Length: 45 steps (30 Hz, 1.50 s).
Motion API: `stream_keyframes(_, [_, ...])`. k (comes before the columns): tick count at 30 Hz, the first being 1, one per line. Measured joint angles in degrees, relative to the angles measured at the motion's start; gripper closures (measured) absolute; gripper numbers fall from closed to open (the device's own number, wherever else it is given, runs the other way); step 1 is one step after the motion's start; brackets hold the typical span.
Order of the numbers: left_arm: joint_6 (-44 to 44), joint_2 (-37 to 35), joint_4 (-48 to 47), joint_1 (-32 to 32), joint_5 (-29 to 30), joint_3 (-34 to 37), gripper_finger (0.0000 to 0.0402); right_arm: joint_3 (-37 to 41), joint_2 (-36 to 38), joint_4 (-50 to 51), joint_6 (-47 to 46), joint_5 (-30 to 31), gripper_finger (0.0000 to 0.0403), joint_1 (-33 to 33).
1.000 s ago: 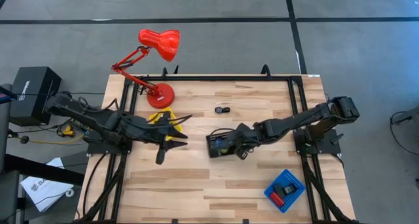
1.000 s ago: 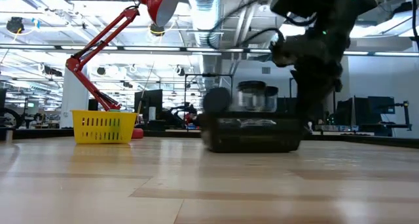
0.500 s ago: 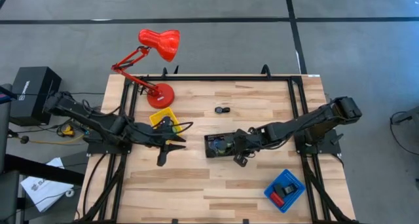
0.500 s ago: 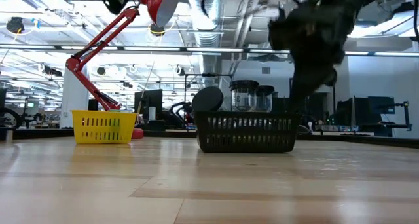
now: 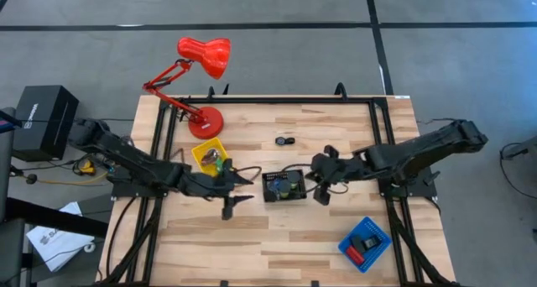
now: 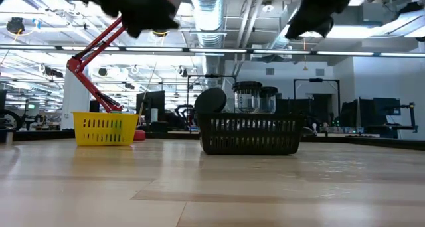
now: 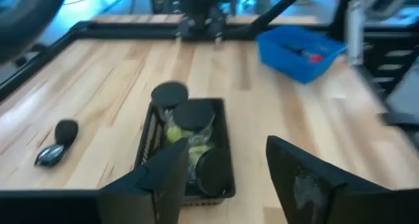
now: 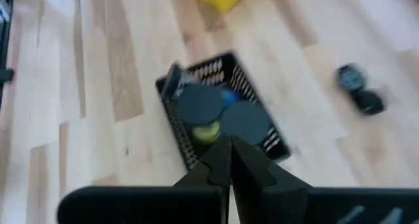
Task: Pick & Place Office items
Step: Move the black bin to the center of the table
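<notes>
black basket [image 6: 249,135] beside yellow basket [image 6: 106,129]

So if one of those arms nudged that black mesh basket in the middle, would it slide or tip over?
Probably slide: the black basket looks low, wide and flat-bottomed on the smooth wooden table. Its open mesh walls suggest it is light, though the discs piled inside add some weight.

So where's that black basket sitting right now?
From above, the black basket sits near the middle of the table, between the two end effectors, with the yellow basket to its left and the blue tray toward the front right.
</notes>
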State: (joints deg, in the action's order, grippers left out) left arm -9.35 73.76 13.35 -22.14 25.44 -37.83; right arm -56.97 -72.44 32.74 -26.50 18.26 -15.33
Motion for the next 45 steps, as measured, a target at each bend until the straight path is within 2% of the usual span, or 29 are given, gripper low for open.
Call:
stream_keyframes(4, [-2.37,8.47,5.39,-1.89,6.17,0.0,0.0187,0.02,1.14,2.11,1.03,2.82,0.0403,0.45])
stream_keyframes(11, [-6.29,19.57,8.52,-2.15,8.32,-5.11,0.0191,0.26,-1.62,5.25,3.14,2.45,0.0403,3.99])
stream_keyframes(15, [-6.15,23.67,8.43,-1.79,10.19,-7.01,0.019,0.15,-2.98,0.58,3.89,2.38,0.0403,4.94])
stream_keyframes(21, [-8.09,25.09,8.69,-1.23,11.16,-7.11,0.0168,0.0,-3.75,-5.74,5.95,1.11,0.0403,5.84])
stream_keyframes(30, [-13.52,25.01,9.04,-0.3,11.06,-7.3,0.0132,0.04,-3.85,-4.14,4.92,1.16,0.0403,6.51])
stream_keyframes(45, [-16.64,25.21,9.22,0.27,10.84,-7.12,0.0132,0.06,-9.96,-4.2,4.45,1.09,0.0403,6.47])
